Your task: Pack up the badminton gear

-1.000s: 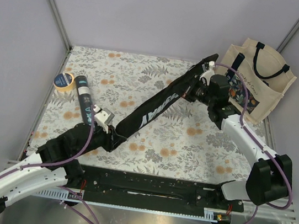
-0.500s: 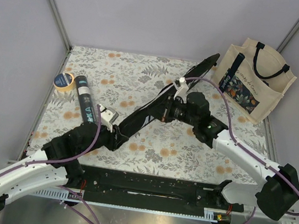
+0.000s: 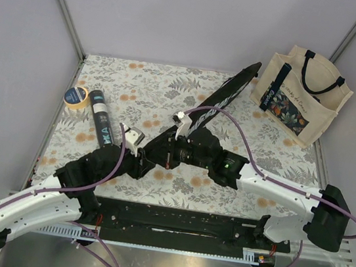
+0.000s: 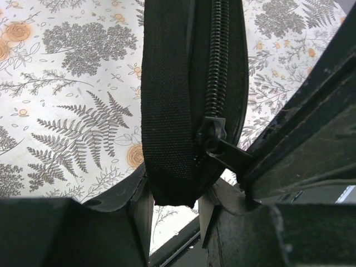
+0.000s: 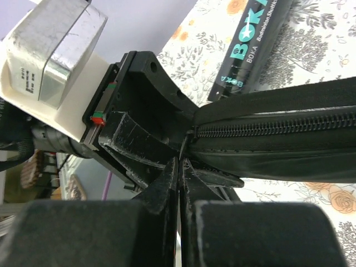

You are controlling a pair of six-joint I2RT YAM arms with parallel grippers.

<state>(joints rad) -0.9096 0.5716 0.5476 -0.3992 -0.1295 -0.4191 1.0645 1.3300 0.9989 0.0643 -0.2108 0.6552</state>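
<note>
The long black racket bag point(image 3: 229, 93) lies diagonally across the table, its far tip by the tote. My left gripper point(image 3: 142, 162) is shut on the bag's near end point(image 4: 169, 111), which sits between its fingers point(image 4: 139, 206). My right gripper point(image 3: 169, 155) is right beside it, its fingers pressed together on the zipper pull point(image 4: 229, 153) at the near end of the zipper point(image 5: 278, 129); in the right wrist view the gripper point(image 5: 181, 164) shows as closed. The black tube with teal lettering point(image 3: 101, 121) lies to the left and also shows in the right wrist view point(image 5: 255, 50). Rackets and shuttlecocks are out of view.
A cream tote bag with dark handles point(image 3: 304, 95) stands at the back right. A yellow-rimmed tape roll point(image 3: 76, 96) lies at the left beside the tube. The two grippers are almost touching at the bag's near end.
My right gripper has slid along the bag from its far end by the tote down to the near end beside my left gripper. The left gripper kept hold of the bag's end.
</note>
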